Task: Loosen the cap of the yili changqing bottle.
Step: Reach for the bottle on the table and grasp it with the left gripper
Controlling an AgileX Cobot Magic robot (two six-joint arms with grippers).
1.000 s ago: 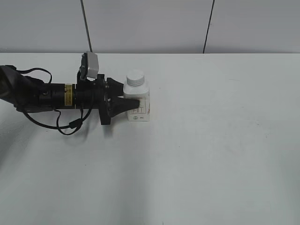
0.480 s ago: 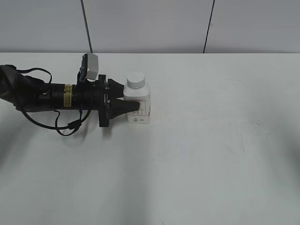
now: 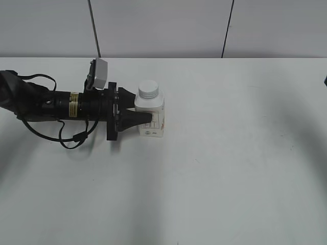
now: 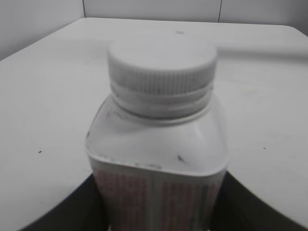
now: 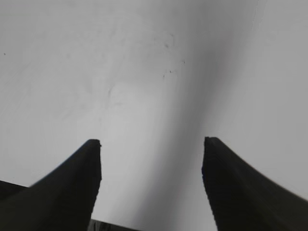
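The yili changqing bottle (image 3: pixel 153 115) stands upright on the white table (image 3: pixel 230 163), left of the middle. Its white ribbed cap (image 3: pixel 148 88) sits on the neck. My left gripper (image 3: pixel 144 118) reaches in level from the left and is shut on the bottle's body, below the shoulders. The left wrist view shows the bottle (image 4: pixel 156 139) and its cap (image 4: pixel 162 62) close up, with my left gripper's (image 4: pixel 159 207) dark fingers pressed on both sides of the label. My right gripper (image 5: pixel 151 142) is open and empty over bare table.
The left arm (image 3: pixel 56 104) with its cables lies low across the table's left side. A grey wall (image 3: pixel 163 25) rises behind the table's far edge. A dark sliver (image 3: pixel 325 80) shows at the right edge of the exterior view.
The left gripper and the bottle have shifted slightly toward the front. A dark sliver has appeared at the exterior view's right edge.
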